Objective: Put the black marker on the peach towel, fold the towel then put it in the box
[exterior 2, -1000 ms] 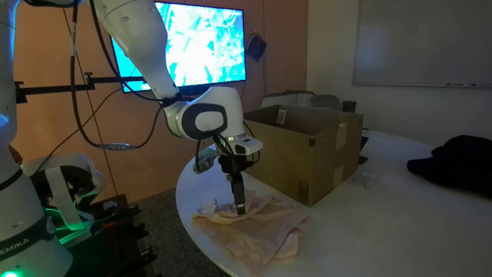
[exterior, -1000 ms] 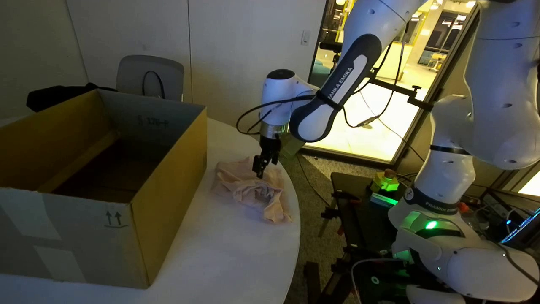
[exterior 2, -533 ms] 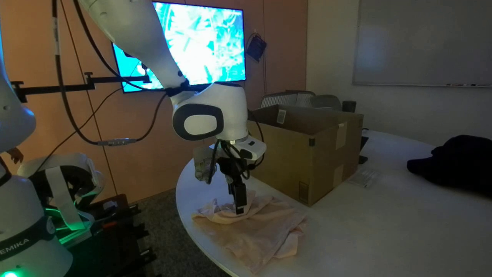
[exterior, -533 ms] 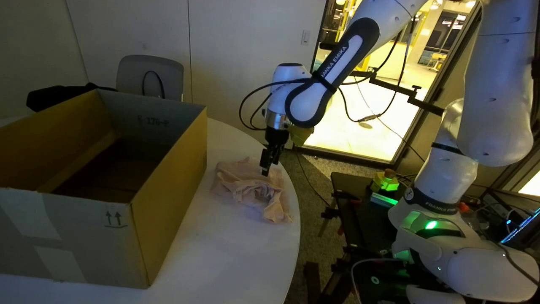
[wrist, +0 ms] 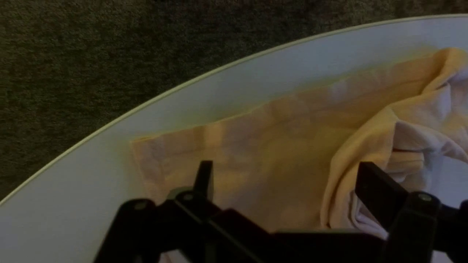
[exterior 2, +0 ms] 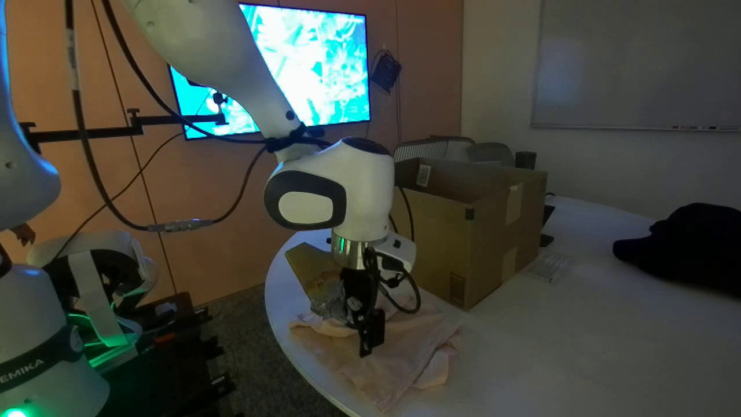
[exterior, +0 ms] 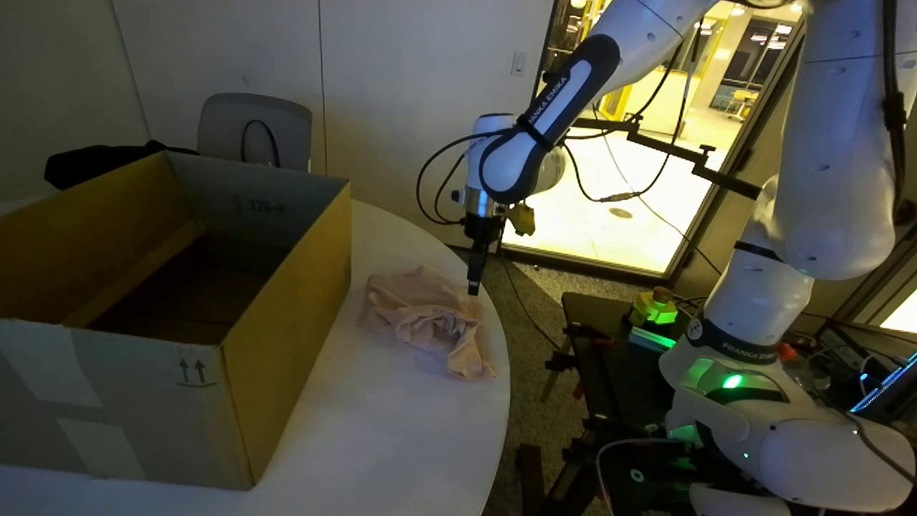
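Observation:
The peach towel point(exterior: 415, 297) lies rumpled near the rounded table edge; in the wrist view the towel point(wrist: 278, 146) is flat on the left, with a rolled, bunched fold at right. My gripper point(wrist: 287, 175) stands open, its fingers wide apart over the cloth and nothing between them. In both exterior views the gripper point(exterior: 474, 287) points down at the towel's edge-side part; whether its tips touch the towel point(exterior 2: 405, 359) I cannot tell. The box point(exterior: 297, 337) is brown cardboard, open on top, standing beside the towel. The black marker is hidden or out of view.
The white table point(exterior: 401, 437) ends in a curved rim close to the towel, with dark carpet point(wrist: 91, 65) beyond it. A black cloth heap point(exterior 2: 689, 246) and a flat clear item point(exterior 2: 547, 266) lie on the table past the box. A grey chair point(exterior: 269, 132) stands behind.
My gripper has moved across the towel toward the table's rim and its wrist has turned. The jaws have stayed open. Towel and box look unchanged.

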### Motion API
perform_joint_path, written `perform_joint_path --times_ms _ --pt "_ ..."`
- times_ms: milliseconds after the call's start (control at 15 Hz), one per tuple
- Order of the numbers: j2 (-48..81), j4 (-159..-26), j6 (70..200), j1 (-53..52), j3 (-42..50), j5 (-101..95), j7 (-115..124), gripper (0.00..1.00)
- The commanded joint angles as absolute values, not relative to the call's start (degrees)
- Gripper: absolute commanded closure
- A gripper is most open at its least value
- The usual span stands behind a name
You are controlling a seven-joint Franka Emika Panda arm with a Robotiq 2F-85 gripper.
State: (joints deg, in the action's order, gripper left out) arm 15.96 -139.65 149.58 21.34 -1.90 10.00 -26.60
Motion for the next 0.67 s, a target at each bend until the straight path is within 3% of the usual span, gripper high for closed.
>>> perform_joint_path --times_ms 0,600 --pt "19.3 -136.6 149.28 20.9 0.25 9.44 -32.54 0.0" --pt "24.46 -132.02 153.37 19.53 0.01 1.9 -40.69 0.0"
